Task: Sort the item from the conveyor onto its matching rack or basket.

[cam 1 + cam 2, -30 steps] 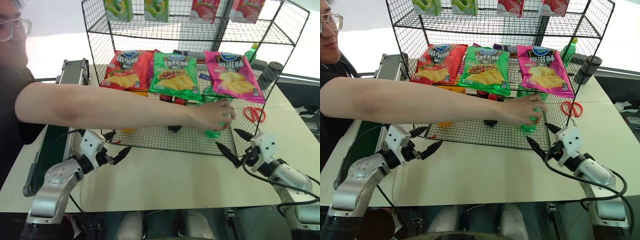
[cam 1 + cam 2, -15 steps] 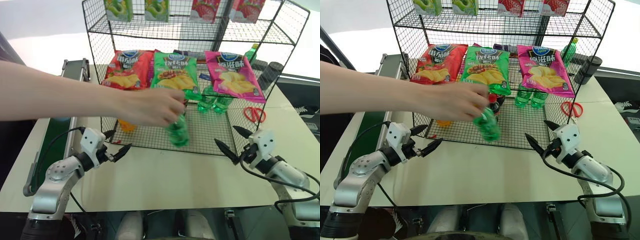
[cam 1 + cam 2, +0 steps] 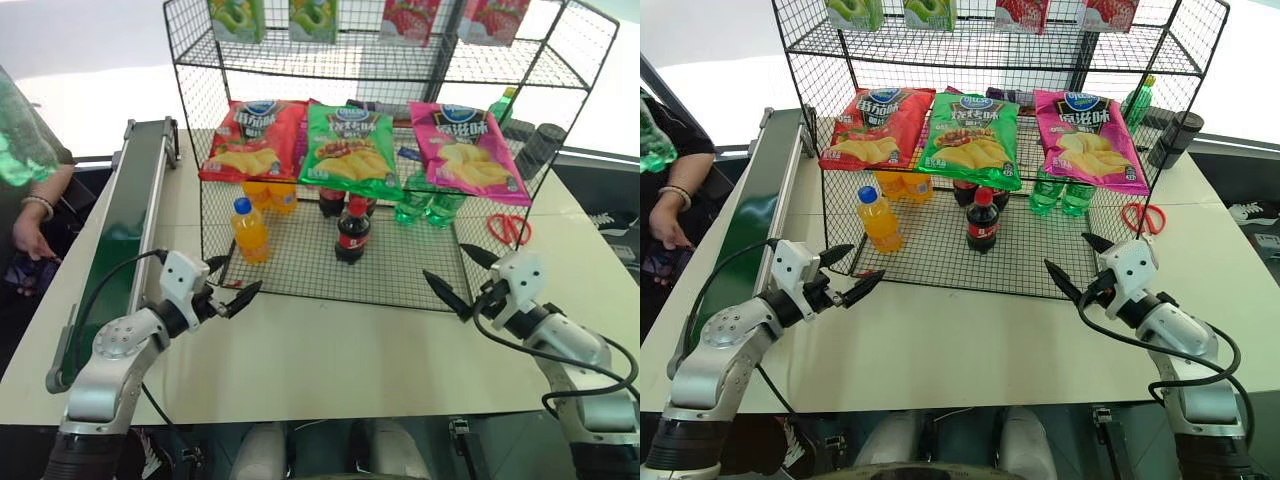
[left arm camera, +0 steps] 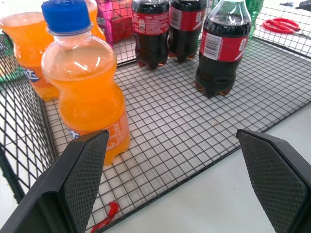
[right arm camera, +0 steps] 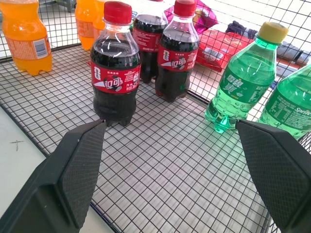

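Note:
The conveyor [image 3: 130, 220], a dark green belt between grey rails, runs along the table's left side, and no item shows on it. At the far left a person's hand [image 3: 35, 225] rests low. Above it is a blurred green bottle-like shape [image 3: 22, 135] whose cap I cannot make out. The black wire rack [image 3: 400, 285] stands mid-table. On its bottom tier a green bottle with a yellow cap [image 5: 243, 87] stands beside another green bottle [image 5: 291, 102]. My left gripper [image 3: 243, 273] and right gripper [image 3: 443, 259] hover open and empty at the rack's two front corners.
The bottom tier also holds cola bottles [image 5: 115, 82] and orange bottles [image 4: 87, 92]. Chip bags [image 3: 350, 150] lean on the middle tier. To the right of the rack, red scissors [image 3: 510, 228] lie on the table and a dark cup [image 3: 545, 145] stands farther back.
The person's arm has pulled out of the rack to the far left, carrying a green bottle with it. The cola and orange bottles are now unhidden. Both grippers have stayed put.

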### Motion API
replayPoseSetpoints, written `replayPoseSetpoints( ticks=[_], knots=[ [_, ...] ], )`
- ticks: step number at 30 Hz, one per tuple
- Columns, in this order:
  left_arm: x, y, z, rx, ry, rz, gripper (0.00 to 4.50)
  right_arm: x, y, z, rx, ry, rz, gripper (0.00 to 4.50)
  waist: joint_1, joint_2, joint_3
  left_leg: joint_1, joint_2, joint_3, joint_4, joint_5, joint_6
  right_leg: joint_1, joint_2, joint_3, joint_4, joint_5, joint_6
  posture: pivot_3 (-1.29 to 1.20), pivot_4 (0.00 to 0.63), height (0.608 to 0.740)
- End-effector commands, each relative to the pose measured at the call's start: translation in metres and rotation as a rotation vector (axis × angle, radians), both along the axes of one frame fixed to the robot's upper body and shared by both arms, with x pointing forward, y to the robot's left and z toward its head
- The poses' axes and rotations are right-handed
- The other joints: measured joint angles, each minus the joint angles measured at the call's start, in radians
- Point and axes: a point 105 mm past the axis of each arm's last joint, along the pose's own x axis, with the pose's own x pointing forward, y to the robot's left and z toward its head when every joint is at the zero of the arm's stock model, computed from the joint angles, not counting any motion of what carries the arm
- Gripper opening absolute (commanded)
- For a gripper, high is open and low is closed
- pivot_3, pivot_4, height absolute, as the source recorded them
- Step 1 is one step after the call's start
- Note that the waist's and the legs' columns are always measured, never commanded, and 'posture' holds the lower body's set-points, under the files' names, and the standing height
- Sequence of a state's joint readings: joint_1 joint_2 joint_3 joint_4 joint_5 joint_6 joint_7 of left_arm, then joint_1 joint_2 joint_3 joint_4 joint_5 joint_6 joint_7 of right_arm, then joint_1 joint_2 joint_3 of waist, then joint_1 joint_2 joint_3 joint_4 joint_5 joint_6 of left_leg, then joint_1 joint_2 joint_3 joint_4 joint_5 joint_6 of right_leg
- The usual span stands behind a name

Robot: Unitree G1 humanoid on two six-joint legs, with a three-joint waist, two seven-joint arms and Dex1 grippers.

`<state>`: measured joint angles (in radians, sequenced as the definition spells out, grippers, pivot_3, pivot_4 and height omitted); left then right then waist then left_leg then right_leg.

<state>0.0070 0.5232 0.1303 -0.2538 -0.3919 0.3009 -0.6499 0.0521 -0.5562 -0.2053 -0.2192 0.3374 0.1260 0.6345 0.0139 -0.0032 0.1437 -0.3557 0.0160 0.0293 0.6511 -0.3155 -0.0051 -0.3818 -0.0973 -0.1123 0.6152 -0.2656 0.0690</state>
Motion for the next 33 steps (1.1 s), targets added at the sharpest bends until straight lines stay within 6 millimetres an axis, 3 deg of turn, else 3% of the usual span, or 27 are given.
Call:
replayPoseSetpoints(
  ticks=[1, 8, 20, 33],
  knots=[
    [0.0, 0.01, 0.01, -0.029, -0.034, 0.045, 4.5, 0.002, 0.006, 0.009, 0.018, -0.042, 0.015, 4.44, 0.0, 0.0, 0.0, 0.0, 0.0, 0.0, 0.0, 0.0, 0.0, 0.0, 0.0, 0.0, 0.0, 0.0, 0.0, 0.0, 0.15, 0.73],
    [0.0, 0.049, 0.026, -0.146, -0.1, 0.26, 4.5, 0.001, 0.019, 0.008, 0.037, -0.036, 0.052, 4.44, 0.001, 0.0, 0.0, 0.0, 0.0, 0.0, 0.0, 0.0, 0.0, 0.0, 0.0, 0.0, 0.0, 0.0, 0.0, 0.0, 0.15, 0.73],
    [-0.01, 0.124, 0.033, -0.193, -0.198, 0.678, 4.5, 0.002, 0.055, 0.016, 0.076, -0.043, 0.175, 4.44, 0.001, -0.001, -0.001, 0.0, 0.0, 0.0, 0.0, 0.0, 0.0, 0.0, 0.0, 0.0, 0.0, 0.0, 0.0, 0.0, 0.15, 0.73],
    [-0.011, 0.128, 0.024, -0.207, -0.183, 0.72, 4.5, 0.004, 0.063, 0.02, 0.09, -0.058, 0.123, 4.44, 0.0, -0.003, -0.001, 0.0, 0.0, 0.0, 0.0, 0.0, 0.0, 0.0, 0.0, 0.0, 0.0, 0.0, 0.0, 0.0, 0.15, 0.73]
  ],
)
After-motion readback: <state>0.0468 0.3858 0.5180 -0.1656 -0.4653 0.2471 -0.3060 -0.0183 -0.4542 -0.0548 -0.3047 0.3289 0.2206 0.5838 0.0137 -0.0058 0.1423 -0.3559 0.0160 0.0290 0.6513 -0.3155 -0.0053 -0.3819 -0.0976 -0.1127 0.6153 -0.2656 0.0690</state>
